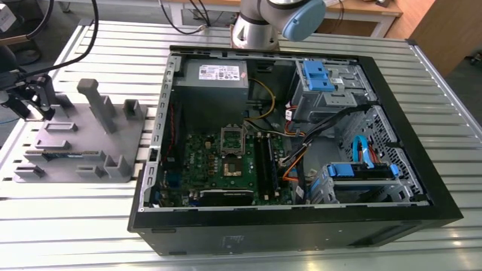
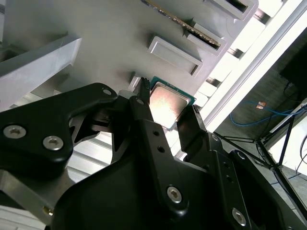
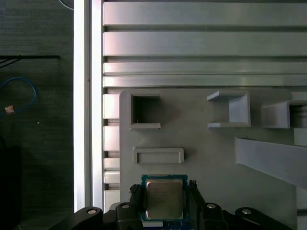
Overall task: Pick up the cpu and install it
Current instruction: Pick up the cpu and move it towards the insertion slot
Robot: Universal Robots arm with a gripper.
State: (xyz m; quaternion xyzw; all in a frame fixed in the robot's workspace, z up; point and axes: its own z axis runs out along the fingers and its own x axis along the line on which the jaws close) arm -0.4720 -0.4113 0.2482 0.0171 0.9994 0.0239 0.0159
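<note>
A slatted metal worktop (image 1: 75,226) is seen in the exterior view, and nearest on it stands an opened black case (image 1: 301,231). A green motherboard (image 1: 218,164) lies flat inside the case, with its socket (image 1: 231,165) uncovered and the socket frame tipped up on the far side. Blue drive brackets (image 1: 316,76) and a grey power supply (image 1: 214,73) are mounted along the case's far wall.

On the exterior view's left, just beside the case, a grey tray (image 1: 75,141) with upright blocks is set on the worktop. The gripper (image 1: 34,107) is placed over the tray's far left part.

In both wrist views the cpu (image 3: 164,199) (image 2: 163,108) is seen between the black fingers (image 3: 136,199), which are closed narrowly against its two opposite edges, its silver top facing up. It is held at the tray's (image 3: 206,158) edge, just beside a shallow rectangular recess (image 3: 158,155). It is lifted off the tray.

Farthest back, the arm's base (image 1: 260,25) is fixed beyond the case.
</note>
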